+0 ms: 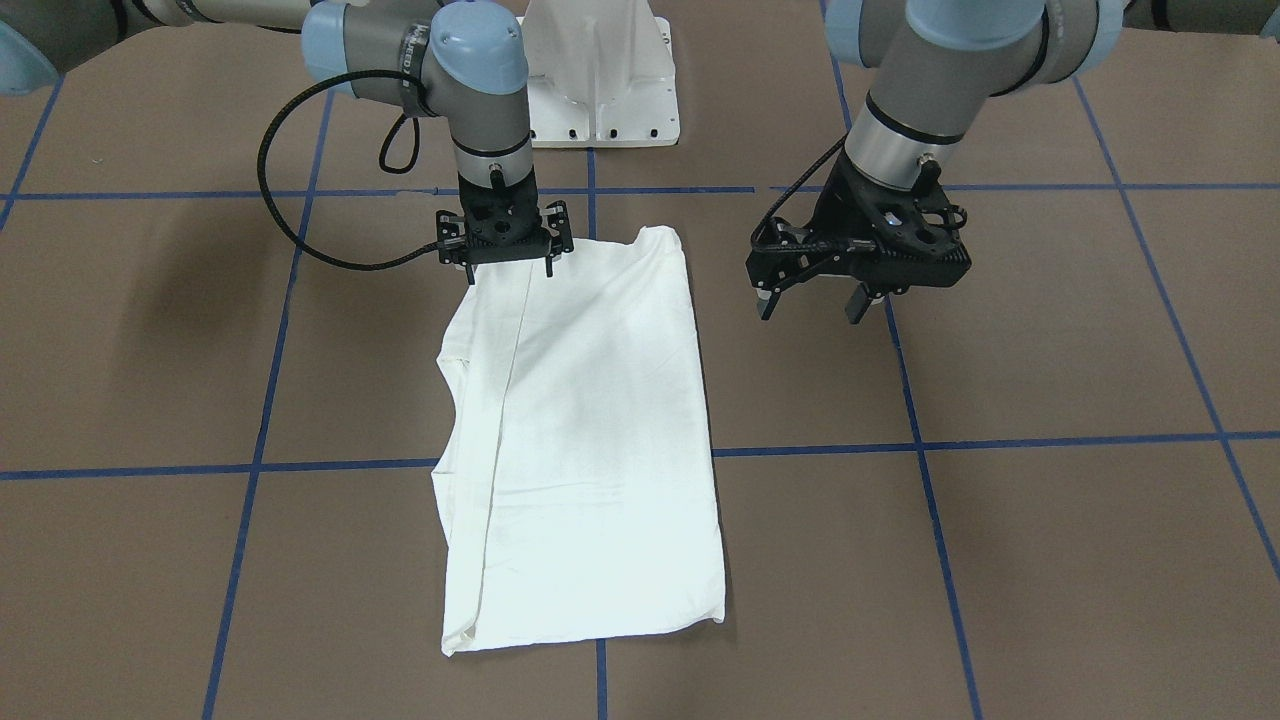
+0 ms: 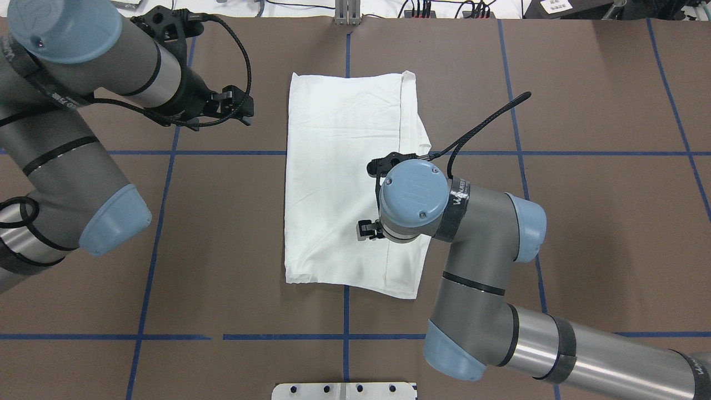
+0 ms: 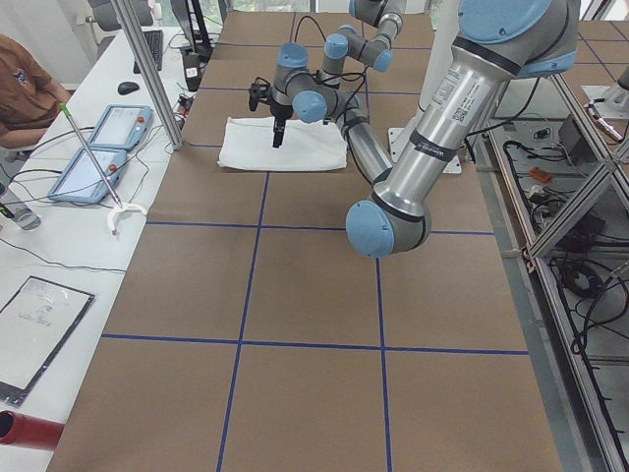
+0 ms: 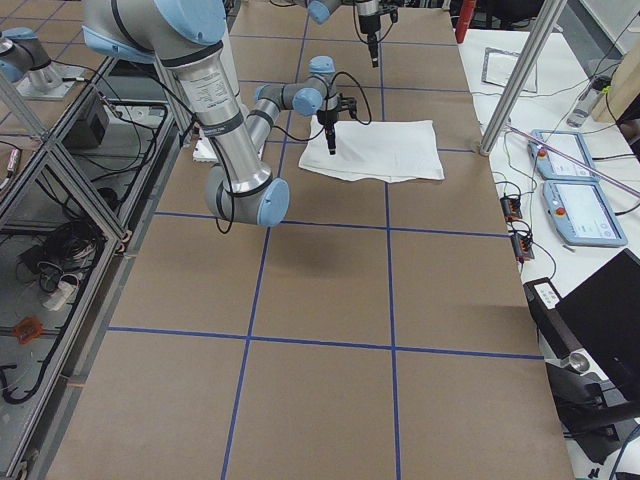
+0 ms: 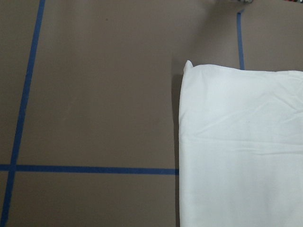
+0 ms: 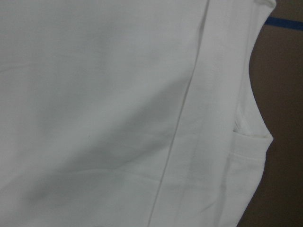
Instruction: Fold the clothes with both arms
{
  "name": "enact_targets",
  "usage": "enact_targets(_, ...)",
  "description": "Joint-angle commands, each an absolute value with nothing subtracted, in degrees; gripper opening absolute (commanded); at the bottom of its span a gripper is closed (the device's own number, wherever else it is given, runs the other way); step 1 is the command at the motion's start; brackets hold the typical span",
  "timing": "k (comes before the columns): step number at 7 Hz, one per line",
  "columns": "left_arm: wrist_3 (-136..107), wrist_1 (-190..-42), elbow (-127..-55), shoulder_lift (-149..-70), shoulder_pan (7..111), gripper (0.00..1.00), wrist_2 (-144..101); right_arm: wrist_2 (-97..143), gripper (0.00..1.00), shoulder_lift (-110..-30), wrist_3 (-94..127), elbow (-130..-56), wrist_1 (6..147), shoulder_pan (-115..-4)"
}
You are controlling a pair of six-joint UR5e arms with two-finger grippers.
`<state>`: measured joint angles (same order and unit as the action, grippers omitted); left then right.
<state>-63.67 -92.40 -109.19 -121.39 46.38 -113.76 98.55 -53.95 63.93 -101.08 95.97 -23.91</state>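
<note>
The white shirt (image 1: 590,430) lies flat on the brown table, folded into a long narrow rectangle (image 2: 339,178), with no print or collar showing. My right gripper (image 1: 508,268) hangs open just over the shirt's end nearest the robot, fingers spread wide and nothing between them; from overhead it (image 2: 371,197) is mostly hidden under its wrist. My left gripper (image 1: 810,305) is open and empty, held above bare table beside the shirt's long edge (image 2: 247,109). The left wrist view shows a folded corner of the shirt (image 5: 241,146). White cloth with a seam (image 6: 118,109) fills the right wrist view.
The white pedestal base (image 1: 600,80) stands at the robot's side of the table. Blue tape lines (image 1: 1000,440) grid the brown surface. A side bench with tablets (image 3: 98,147) and a metal post (image 3: 147,69) lies beyond the table's far edge, with a person's sleeve (image 3: 25,79) there.
</note>
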Motion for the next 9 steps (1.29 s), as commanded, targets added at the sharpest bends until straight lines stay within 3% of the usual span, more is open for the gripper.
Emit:
enact_targets(1,-63.63,-91.76,-109.69,-121.11,45.27,1.0,-113.91,98.44,0.99,-53.61,61.62,-99.5,95.98,-21.63)
enact_targets(4,-63.63,-91.93,-109.34,-121.03,45.0,1.0,-113.91,99.4,0.75,-54.14,58.72,-100.1,96.06,-20.92)
enact_targets(7,-63.63,-92.02,-109.25,-121.03,44.91,1.0,-113.91,99.14,0.64,-54.49,57.31,-100.2,96.15,-18.56)
enact_targets(9,-63.63,-92.11,-109.16,-120.94,44.91,1.0,-113.64,98.62,0.62,-54.58,56.52,-100.2,96.24,-16.79)
